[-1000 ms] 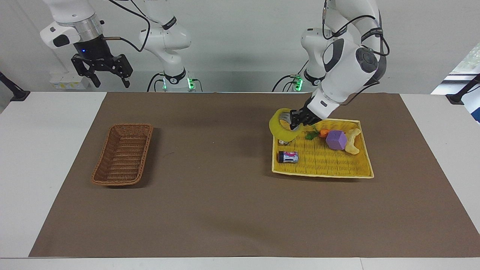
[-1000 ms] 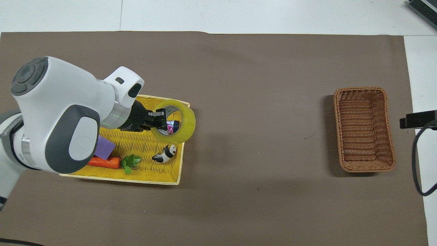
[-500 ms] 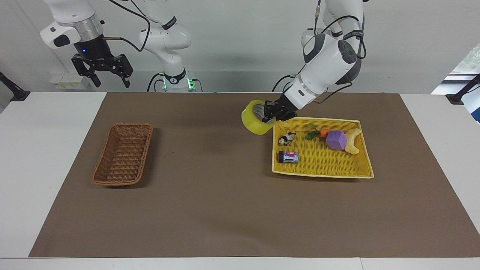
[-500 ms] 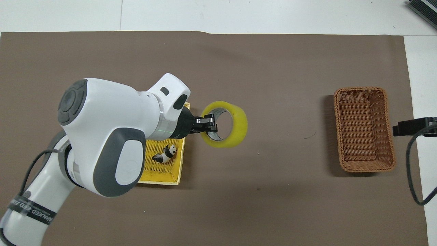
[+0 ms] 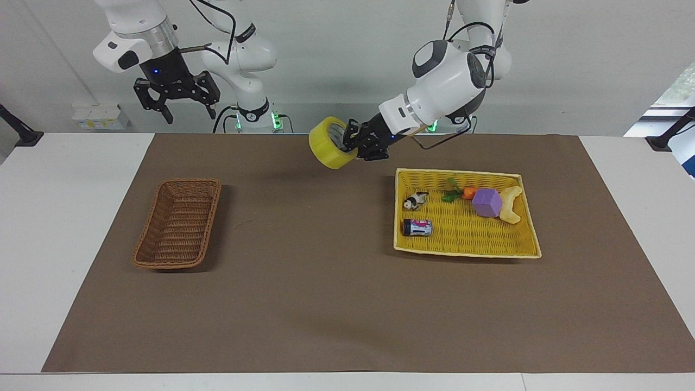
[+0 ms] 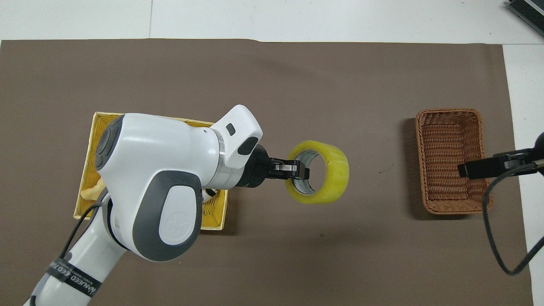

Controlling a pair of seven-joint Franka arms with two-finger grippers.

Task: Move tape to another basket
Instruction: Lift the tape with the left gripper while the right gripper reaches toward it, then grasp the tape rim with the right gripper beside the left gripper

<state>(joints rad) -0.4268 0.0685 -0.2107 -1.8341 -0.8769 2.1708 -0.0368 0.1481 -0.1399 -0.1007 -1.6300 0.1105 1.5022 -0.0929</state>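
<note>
My left gripper (image 5: 348, 142) is shut on the tape (image 5: 327, 143), a yellowish ring, with one finger inside the core. It holds the tape tilted, up in the air over the brown mat between the yellow tray and the basket. In the overhead view the gripper (image 6: 299, 171) and tape (image 6: 319, 171) show over bare mat. The brown wicker basket (image 5: 178, 224) stands empty toward the right arm's end and also shows in the overhead view (image 6: 452, 159). My right gripper (image 5: 178, 104) hangs high and open, holding nothing; in the overhead view (image 6: 488, 166) it lies over the basket's edge.
The yellow woven tray (image 5: 467, 251) lies toward the left arm's end. It holds a small dark can (image 5: 417, 227), a panda figure (image 5: 415, 201), a carrot (image 5: 462, 193) and a purple block (image 5: 486, 202). A brown mat (image 5: 304, 293) covers the table.
My left gripper has lifted the tape out of the yellow tray and carried it toward the right arm's end. My right gripper has shifted toward the middle, over the basket's edge.
</note>
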